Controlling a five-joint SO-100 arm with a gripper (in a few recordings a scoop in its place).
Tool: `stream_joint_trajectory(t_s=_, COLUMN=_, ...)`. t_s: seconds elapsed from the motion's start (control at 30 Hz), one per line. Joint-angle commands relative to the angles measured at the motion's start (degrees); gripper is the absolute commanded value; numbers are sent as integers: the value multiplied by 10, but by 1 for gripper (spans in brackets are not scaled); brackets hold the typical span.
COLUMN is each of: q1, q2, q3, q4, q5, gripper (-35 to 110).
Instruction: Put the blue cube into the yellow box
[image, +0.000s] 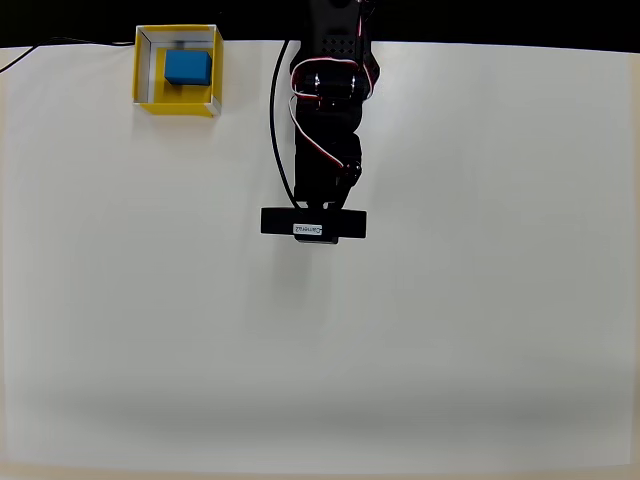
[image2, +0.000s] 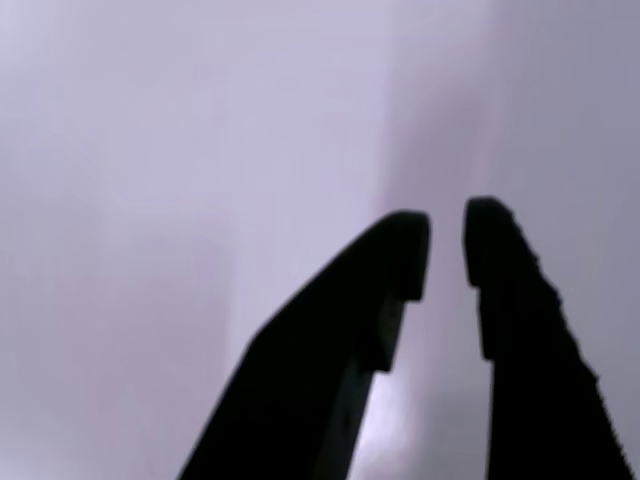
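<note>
The white tabletop (image: 450, 320) spread across the overhead view, and the black arm (image: 325, 120), wrapped in red and white wires with a black bar-shaped camera (image: 314, 224) across its wrist, reached down from the top edge toward the middle. At the upper left, well apart from the arm, the yellow box (image: 146, 70) sat near the tabletop's far edge with the blue cube (image: 188, 67) resting inside it, toward its right wall. In the wrist view the end effector (image2: 445, 245) showed two dark fingers nearly pressed together, a narrow gap between the tips and nothing pinched, over a blurred pale surface.
</note>
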Motion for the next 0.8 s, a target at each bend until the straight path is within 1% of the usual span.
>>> stream_joint_trajectory(t_s=0.0, q1=-24, q2=45, q3=11, q4=42, q5=-4, gripper=0)
stream_joint_trajectory(t_s=0.1, q1=-26, q2=56, q3=31, q4=84, q5=4, gripper=0)
stream_joint_trajectory(t_s=0.23, q1=-19, q2=56, q3=76, q4=89, q5=14, gripper=0)
stream_joint_trajectory(t_s=0.47, q1=12, q2=56, q3=130, q4=102, q5=-10, gripper=0)
stream_joint_trajectory(t_s=0.6, q1=16, q2=56, q3=130, q4=160, q5=-11, gripper=0)
stream_joint_trajectory(t_s=0.63, q1=18, q2=56, q3=130, q4=160, q5=7, gripper=0)
stream_joint_trajectory(t_s=0.77, q1=43, q2=56, q3=130, q4=160, q5=9, gripper=1)
